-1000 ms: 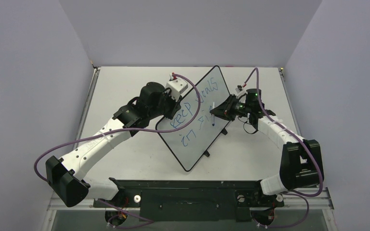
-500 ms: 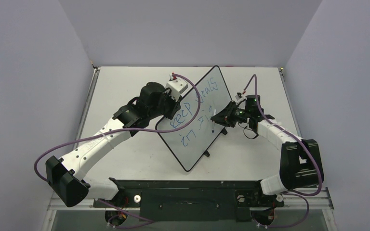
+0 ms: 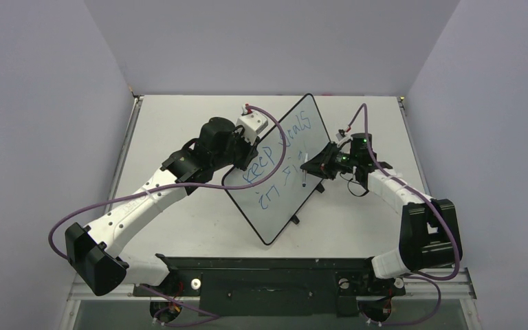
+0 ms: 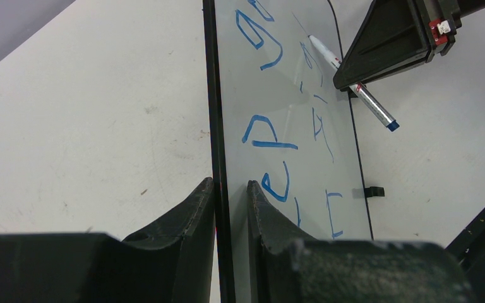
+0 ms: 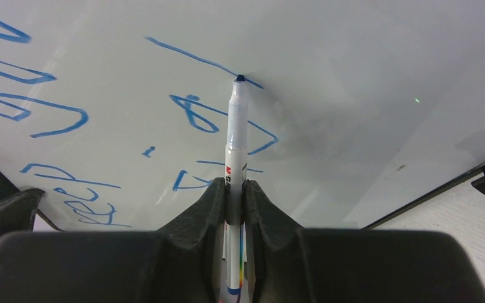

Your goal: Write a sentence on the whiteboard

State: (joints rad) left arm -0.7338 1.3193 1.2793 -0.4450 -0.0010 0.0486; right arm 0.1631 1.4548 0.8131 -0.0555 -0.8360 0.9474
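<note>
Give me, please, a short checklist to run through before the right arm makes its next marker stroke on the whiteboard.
1. The left gripper clamps the whiteboard by its edge: ok.
2. The right gripper is shut on the marker: ok.
3. The marker tip meets the board, on a blue stroke: ok, by the look of it.
4. The sentence is complete: cannot tell, lower line unclear.
5. Ink left: cannot tell.

Top view: high, from robot's rear, looking down; wrist views: close against whiteboard [image 3: 283, 214], shared by all.
</note>
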